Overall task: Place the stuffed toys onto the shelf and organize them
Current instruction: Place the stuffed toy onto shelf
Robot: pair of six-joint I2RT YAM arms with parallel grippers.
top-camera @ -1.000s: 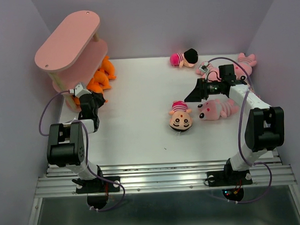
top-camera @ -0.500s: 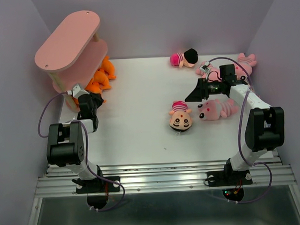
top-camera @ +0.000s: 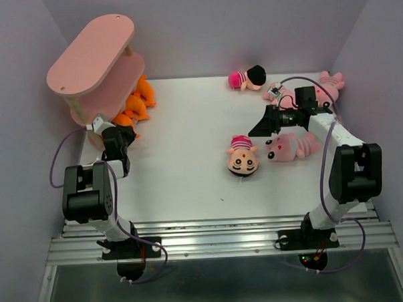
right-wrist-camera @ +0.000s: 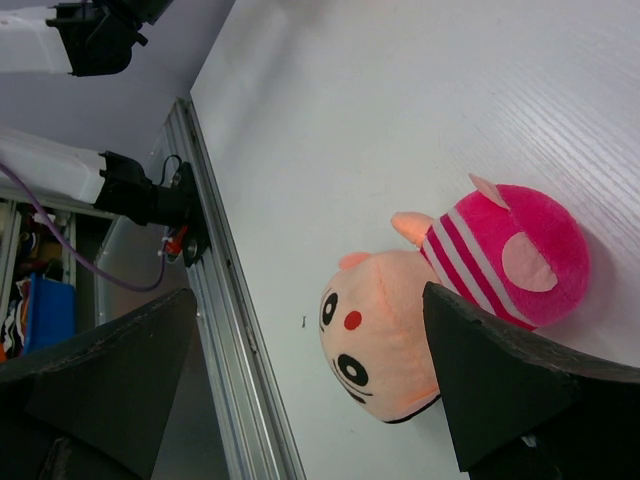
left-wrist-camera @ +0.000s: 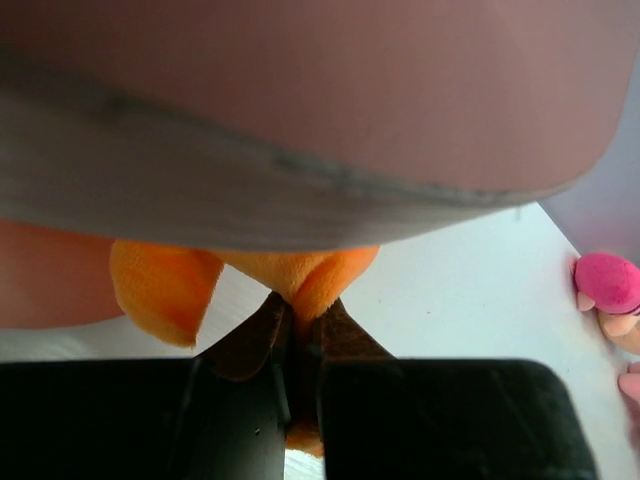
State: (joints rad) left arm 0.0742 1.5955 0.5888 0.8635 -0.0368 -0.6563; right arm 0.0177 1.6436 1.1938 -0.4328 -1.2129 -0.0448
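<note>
Gripping a soft fold of the orange plush shark-like toy (left-wrist-camera: 300,275), the left gripper (left-wrist-camera: 296,325) is clenched on it, its jaws nearly meeting through the fabric. The toy sits just beneath a board of the pink three-tier oval-board shelf (left-wrist-camera: 300,110), at the shelf's near end. More orange plush (top-camera: 138,100) lies against the shelf base. The toy is judged light and highly compressible. A pinch on a fin or seam should hold, but the body will dangle and may snag the board edge. The right gripper (top-camera: 257,125) is spread wide and holds nothing, above the white table (top-camera: 187,125) near the peach-faced plush doll in magenta striped clothing (right-wrist-camera: 400,330). For that doll, a grasp across the striped torso is advised, since the round head would likely squeeze out.
</note>
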